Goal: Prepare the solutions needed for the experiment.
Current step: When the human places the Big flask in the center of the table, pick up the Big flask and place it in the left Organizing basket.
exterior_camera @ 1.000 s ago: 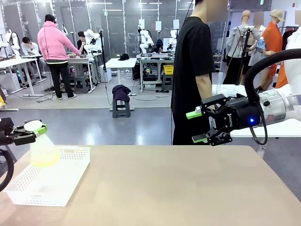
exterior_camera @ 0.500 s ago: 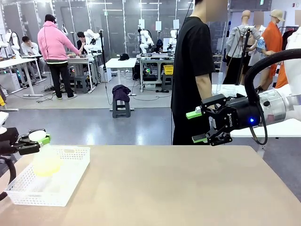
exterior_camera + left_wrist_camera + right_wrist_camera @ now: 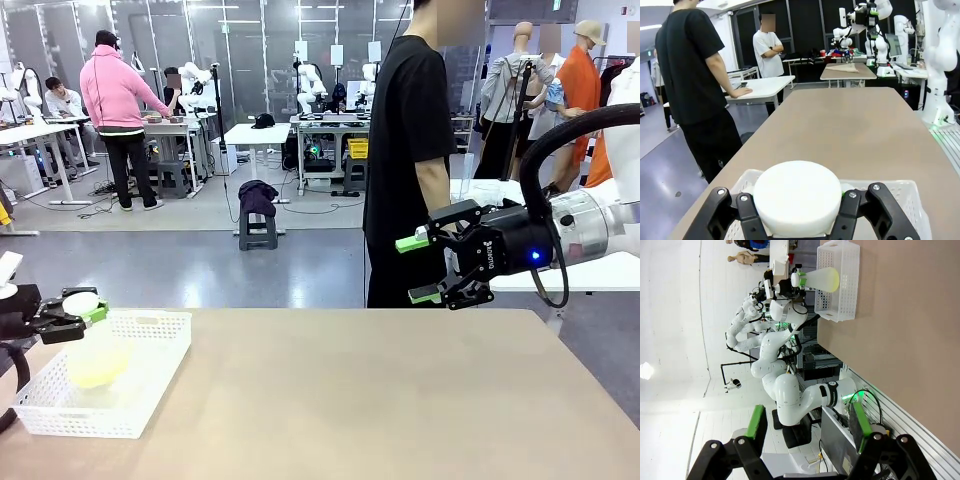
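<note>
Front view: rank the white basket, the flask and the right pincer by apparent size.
1. White basket
2. Right pincer
3. Flask

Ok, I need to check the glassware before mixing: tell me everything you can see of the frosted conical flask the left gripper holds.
The frosted translucent conical flask stands upright, with a narrow neck topped by a round white cap and a wide base tinted by a little pale yellow-green liquid. The left gripper is shut on its neck just under the cap. Its base sits low inside the white perforated plastic basket at the table's left far corner; whether it rests on the basket floor cannot be told.
</note>
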`<state>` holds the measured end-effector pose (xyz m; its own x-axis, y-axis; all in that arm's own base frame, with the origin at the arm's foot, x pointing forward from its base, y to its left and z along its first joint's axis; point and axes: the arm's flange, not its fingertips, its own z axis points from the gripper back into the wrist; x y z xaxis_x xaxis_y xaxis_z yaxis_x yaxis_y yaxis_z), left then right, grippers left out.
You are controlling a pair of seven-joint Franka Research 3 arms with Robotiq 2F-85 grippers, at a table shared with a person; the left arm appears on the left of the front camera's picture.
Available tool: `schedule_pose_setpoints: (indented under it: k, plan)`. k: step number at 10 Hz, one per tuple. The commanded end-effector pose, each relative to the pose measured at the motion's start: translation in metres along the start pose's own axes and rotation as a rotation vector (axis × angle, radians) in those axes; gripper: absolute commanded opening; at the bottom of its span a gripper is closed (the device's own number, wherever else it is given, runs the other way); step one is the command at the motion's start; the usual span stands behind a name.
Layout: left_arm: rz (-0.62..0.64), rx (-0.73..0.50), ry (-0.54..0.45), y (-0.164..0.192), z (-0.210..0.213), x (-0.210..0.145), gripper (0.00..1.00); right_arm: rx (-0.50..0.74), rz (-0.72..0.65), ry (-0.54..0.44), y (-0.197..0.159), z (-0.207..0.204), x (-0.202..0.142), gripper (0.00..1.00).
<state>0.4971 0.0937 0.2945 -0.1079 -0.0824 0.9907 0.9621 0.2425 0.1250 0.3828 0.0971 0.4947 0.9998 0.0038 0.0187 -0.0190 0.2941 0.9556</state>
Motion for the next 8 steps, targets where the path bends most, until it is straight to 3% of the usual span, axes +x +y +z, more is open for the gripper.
schedule_pose_setpoints:
  k: [1, 4, 6, 7, 8]
  plan:
    - [-0.02, -0.021, -0.043, 0.005, 0.003, -0.01, 0.09, 0.012, -0.001, -0.002, 0.0, -0.002, -0.001, 0.84]
    - [-0.009, -0.057, -0.03, 0.001, 0.003, -0.019, 0.09, 0.012, -0.001, -0.002, 0.0, -0.002, -0.001, 0.84]
    - [-0.008, -0.064, -0.029, -0.004, 0.006, -0.018, 0.41, 0.012, -0.001, -0.002, 0.0, -0.002, -0.001, 0.84]
    - [-0.006, -0.062, -0.028, -0.005, 0.008, -0.018, 0.47, 0.012, -0.001, -0.002, 0.0, -0.002, -0.001, 0.84]
    - [-0.008, -0.064, -0.03, -0.006, 0.011, -0.019, 0.6, 0.012, -0.001, -0.002, 0.0, -0.002, -0.001, 0.84]
